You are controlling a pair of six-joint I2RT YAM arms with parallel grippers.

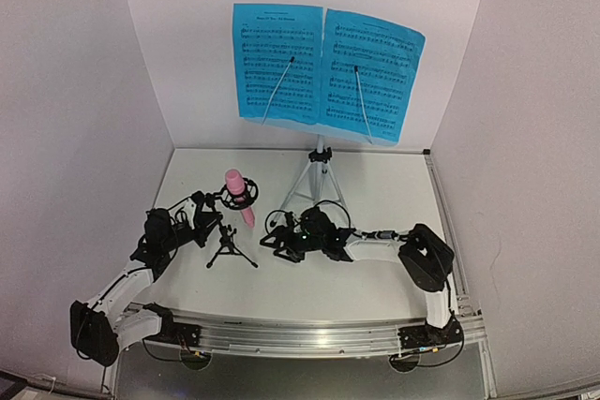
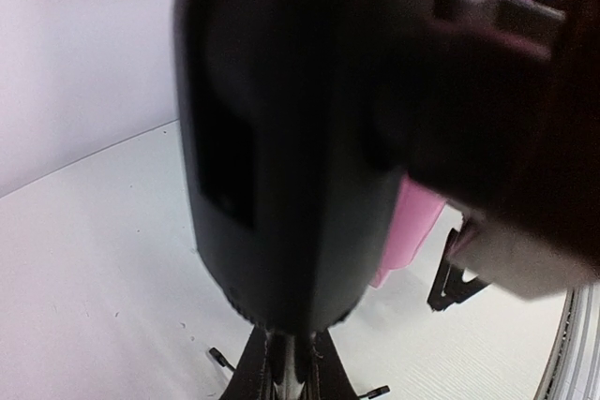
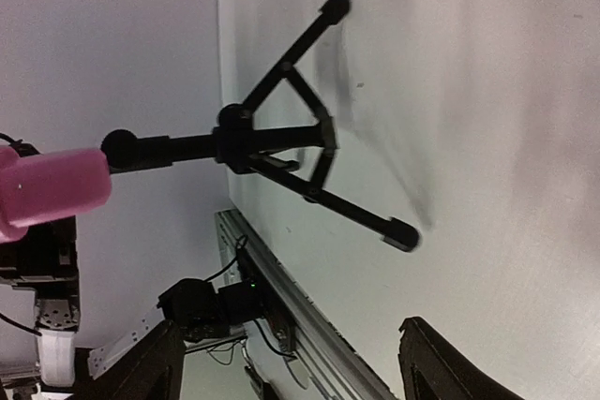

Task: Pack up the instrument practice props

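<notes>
top view: mic (image 1: 236, 185) sits in its little stand (image 1: 228, 248) left of centre, well off the walls (image 1: 84, 119). music stand (image 1: 319, 175) with sheets (image 1: 323, 72) hugs the back edge. left gripper (image 1: 208, 211) is pinched narrow by the ring, can't tell if it grips. right gripper (image 3: 291, 325) is spread wide beside the stand's legs.

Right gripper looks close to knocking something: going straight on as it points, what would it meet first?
Probably the black tripod mic stand, around its legs; depth is unclear.
</notes>
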